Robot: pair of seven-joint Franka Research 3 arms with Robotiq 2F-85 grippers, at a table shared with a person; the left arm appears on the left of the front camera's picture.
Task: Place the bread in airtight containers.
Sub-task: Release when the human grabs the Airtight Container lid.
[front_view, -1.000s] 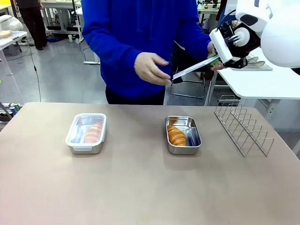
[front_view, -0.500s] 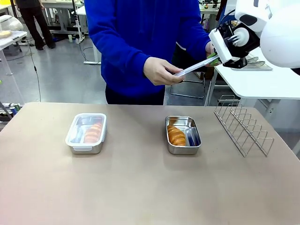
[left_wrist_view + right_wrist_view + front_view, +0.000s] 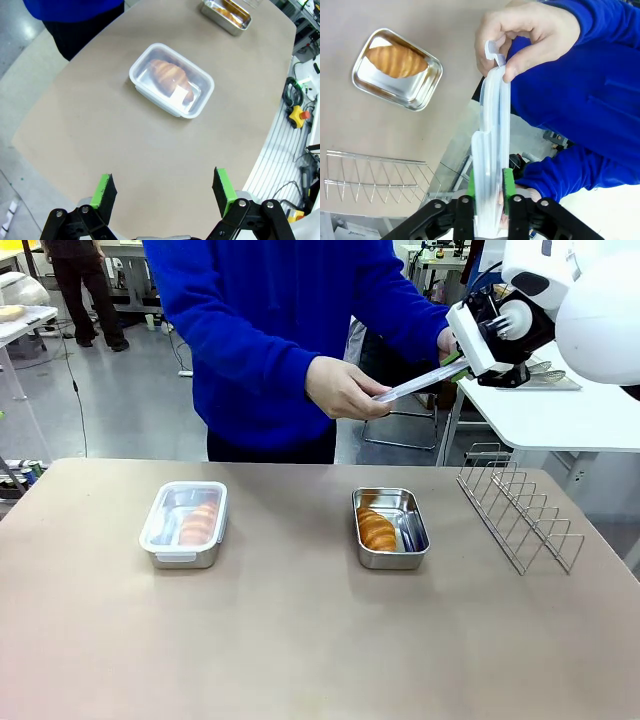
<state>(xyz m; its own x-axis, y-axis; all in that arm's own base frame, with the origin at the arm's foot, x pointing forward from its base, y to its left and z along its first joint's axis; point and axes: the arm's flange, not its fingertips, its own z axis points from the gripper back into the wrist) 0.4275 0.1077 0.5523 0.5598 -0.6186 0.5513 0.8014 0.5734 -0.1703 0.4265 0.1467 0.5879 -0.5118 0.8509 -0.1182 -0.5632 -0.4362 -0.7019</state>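
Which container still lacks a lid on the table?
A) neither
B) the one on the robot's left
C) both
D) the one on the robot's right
D: the right container sits open with its croissant exposed, while the left container has a clear lid on it.

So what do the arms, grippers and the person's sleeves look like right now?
The right arm is glossy white and rounded. The right gripper and left gripper are black with green pads. The person's sleeves are plain bright blue, long, reaching the wrists.
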